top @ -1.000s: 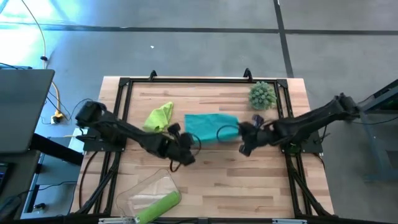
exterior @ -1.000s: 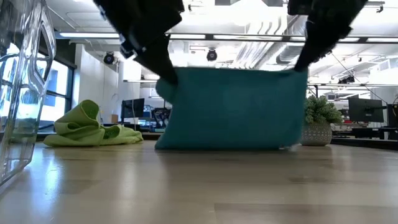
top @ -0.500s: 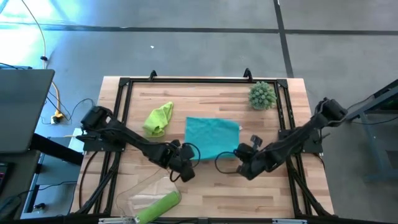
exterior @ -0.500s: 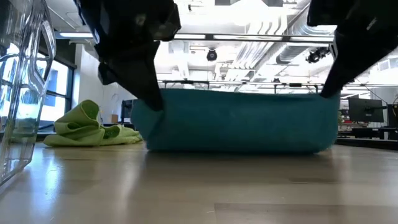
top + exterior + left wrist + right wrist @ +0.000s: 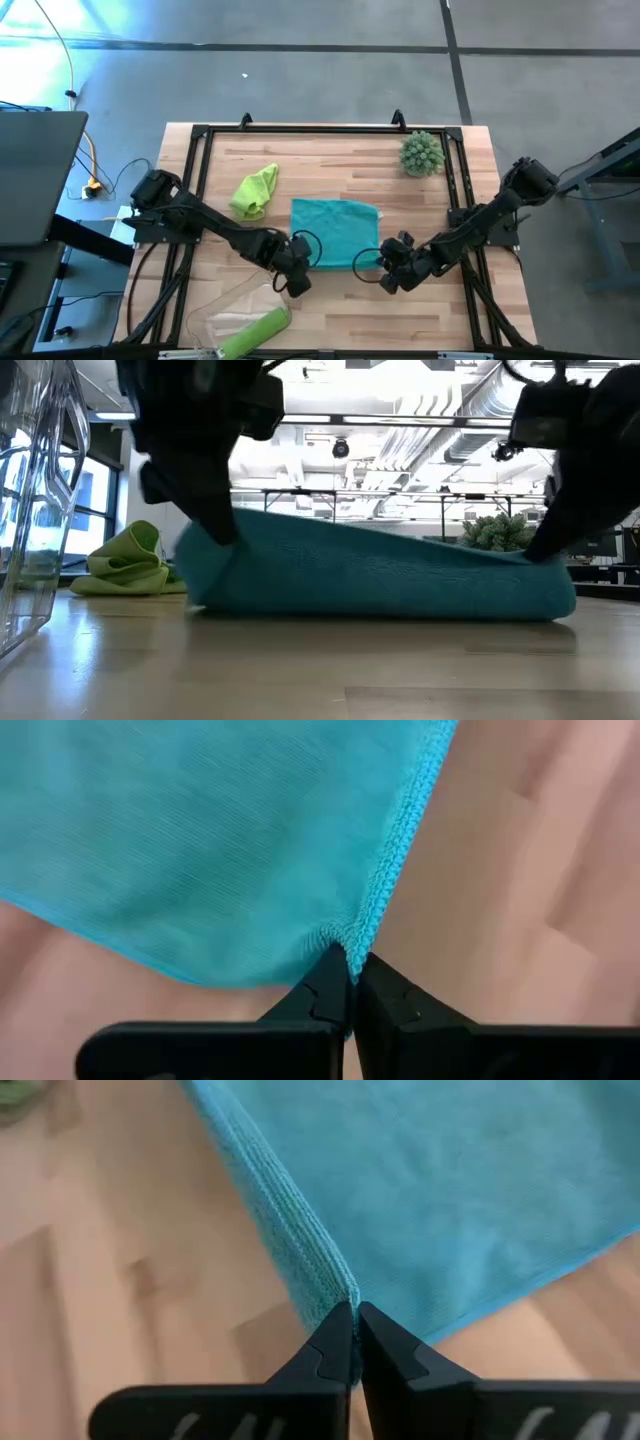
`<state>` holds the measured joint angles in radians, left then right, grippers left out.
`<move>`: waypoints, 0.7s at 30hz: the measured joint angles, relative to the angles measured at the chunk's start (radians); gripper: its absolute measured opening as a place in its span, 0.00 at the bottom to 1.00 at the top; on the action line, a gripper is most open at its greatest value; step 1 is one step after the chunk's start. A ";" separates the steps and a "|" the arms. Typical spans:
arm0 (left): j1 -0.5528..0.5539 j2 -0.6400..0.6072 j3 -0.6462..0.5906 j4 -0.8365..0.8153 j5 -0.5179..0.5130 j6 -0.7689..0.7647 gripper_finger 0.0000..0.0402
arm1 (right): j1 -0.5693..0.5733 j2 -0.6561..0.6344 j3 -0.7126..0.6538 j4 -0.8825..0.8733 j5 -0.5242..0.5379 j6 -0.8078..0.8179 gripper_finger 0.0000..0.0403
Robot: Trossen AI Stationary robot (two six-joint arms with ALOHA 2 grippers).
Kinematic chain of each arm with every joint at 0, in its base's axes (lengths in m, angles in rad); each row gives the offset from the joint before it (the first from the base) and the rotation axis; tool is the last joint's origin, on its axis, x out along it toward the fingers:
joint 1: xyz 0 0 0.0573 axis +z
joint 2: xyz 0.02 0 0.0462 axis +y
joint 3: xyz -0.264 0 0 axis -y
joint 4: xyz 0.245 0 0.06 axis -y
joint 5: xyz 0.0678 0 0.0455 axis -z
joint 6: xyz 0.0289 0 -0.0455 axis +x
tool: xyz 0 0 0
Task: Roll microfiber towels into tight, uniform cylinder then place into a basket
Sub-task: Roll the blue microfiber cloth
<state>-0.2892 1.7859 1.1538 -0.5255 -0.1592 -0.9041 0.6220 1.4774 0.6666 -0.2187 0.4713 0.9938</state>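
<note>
— Left gripper [image 5: 350, 982]: pinched tight on one near corner of the teal towel [image 5: 335, 231]. Right gripper [image 5: 354, 1330]: likewise clamped on the other near corner, stitched hem bunched between the closed fingers.

— And outward from there?

— Towel now spread nearly flat across the middle of the table [image 5: 430, 320], far edge down on the wood, only the near edge lifted a little in the low view. A second ago hanging like a curtain between both arms; since then dragged toward the near side and lowered.

— Meaning for the task?

— Probably the laying-out step finishing. No rolling begun on this cloth yet; likely next, a release or a fold of the near edge to start the roll.

— Elsewhere?

— Crumpled lime towel [image 5: 255, 191] lying loose just off the teal one's far left corner, untouched. Rolled lime towel [image 5: 253, 332] resting in the clear basket [image 5: 222, 307] at the near left edge. So one of three apparently done. Spiky green potted plant sitting near the far right corner, well apart from the work.
</note>
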 joint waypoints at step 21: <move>0.206 0.001 0.000 -0.109 -0.192 0.478 0.00 | -0.371 -0.062 0.000 -0.098 0.048 -0.169 0.00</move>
<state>-0.0828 1.7870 1.1534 -0.6342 -0.3511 -0.4258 0.2507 1.4155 0.6662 -0.3172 0.5193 0.8249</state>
